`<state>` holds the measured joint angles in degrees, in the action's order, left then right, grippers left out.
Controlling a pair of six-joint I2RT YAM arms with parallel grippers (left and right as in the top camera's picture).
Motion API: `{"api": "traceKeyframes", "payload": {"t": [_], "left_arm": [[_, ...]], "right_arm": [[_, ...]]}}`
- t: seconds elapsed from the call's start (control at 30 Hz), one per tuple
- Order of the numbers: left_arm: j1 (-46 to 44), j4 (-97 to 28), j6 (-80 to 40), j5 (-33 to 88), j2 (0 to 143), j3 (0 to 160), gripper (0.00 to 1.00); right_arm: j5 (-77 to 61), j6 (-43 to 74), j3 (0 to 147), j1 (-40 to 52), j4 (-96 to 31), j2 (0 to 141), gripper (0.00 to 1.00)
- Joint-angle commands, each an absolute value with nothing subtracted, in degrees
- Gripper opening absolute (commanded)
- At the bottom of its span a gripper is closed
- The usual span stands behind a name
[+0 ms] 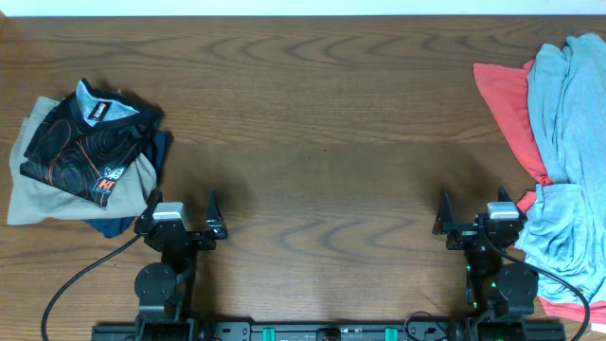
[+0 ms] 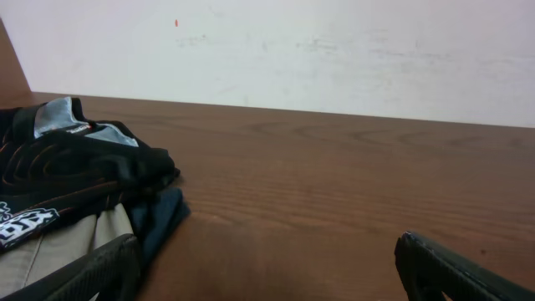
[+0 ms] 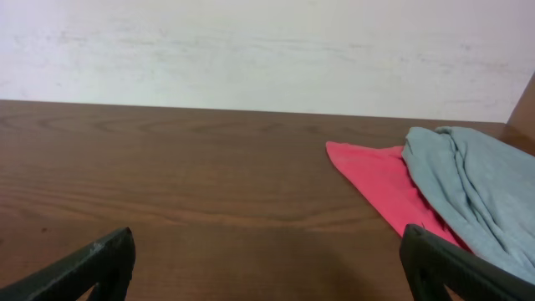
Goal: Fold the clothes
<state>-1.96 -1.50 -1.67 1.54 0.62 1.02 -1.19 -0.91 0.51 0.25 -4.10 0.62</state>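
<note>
You see the blue-grey T-shirt (image 1: 568,114) run off the overhead view's right edge and cover part of the coral-red garment (image 1: 504,99), while the black top (image 1: 85,147) hides much of the beige garment (image 1: 47,204) beneath it.

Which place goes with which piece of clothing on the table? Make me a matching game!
Things:
1. crumpled pale blue-grey cloth T-shirt
2. flat coral-red cloth garment
3. black top with orange line pattern
4. plain beige cloth garment

Places:
A. left pile, under the black top
B. top of the left pile
C. top of the right pile
D. right pile, peeking out from under the blue-grey one

Pairs: 1-C, 2-D, 3-B, 4-A
</note>
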Motion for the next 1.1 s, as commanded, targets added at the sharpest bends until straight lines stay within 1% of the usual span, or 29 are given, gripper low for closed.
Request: {"api": "traceKeyframes", "payload": {"t": [0.0,0.93,1.07], "left_arm": [[-1.74,-3.88,-2.2,0.86,0.23,0.23,0.98],[-1.74,-3.42,-2.2,0.86,0.23,0.23,0.98],[-1.74,-3.2,-2.24,0.86,0.23,0.23,0.98]], "right_arm": [[-0.6,-1.78,0.3,0.78,-4.25,0.3,0.99],[-0.49,-1.72,0.3,0.78,-4.25,0.3,0.99],[-0.64,4.16,0.32,0.75,-3.84,0.3,0.99]]}}
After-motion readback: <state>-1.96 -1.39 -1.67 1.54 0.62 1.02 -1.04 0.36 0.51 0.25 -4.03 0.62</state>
